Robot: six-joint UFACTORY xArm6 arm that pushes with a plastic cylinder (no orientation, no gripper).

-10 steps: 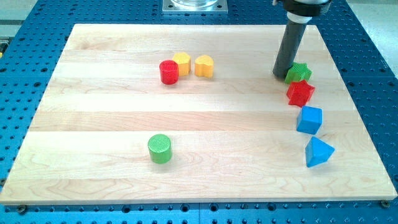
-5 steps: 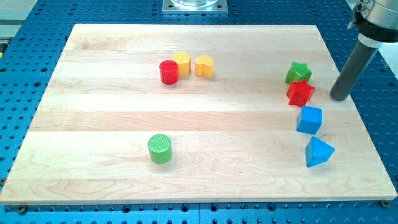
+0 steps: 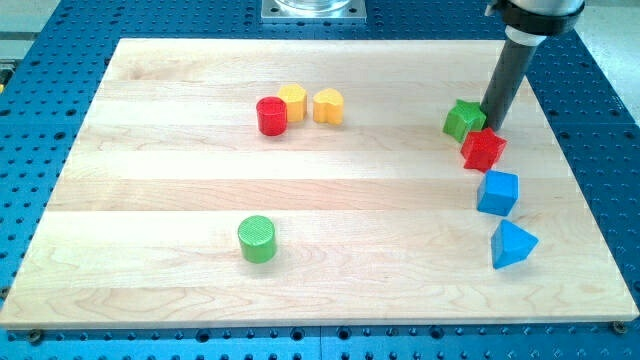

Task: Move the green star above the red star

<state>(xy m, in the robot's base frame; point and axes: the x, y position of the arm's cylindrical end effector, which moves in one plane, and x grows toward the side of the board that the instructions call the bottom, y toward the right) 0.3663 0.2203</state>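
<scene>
The green star (image 3: 464, 120) lies on the wooden board at the view's right, just up and left of the red star (image 3: 483, 149) and touching it or nearly so. My tip (image 3: 492, 126) stands right against the green star's right side, directly above the red star's upper edge. The dark rod rises from there toward the view's top right.
A blue cube (image 3: 497, 192) and a blue triangular block (image 3: 512, 244) lie below the red star. A red cylinder (image 3: 271, 116), a yellow hexagonal block (image 3: 292, 101) and a yellow heart (image 3: 328, 105) cluster at upper middle. A green cylinder (image 3: 257, 239) sits lower left.
My tip went from the green star's left, round to the right of the red star, then back up against the green star's right side. The green star shifted left.
</scene>
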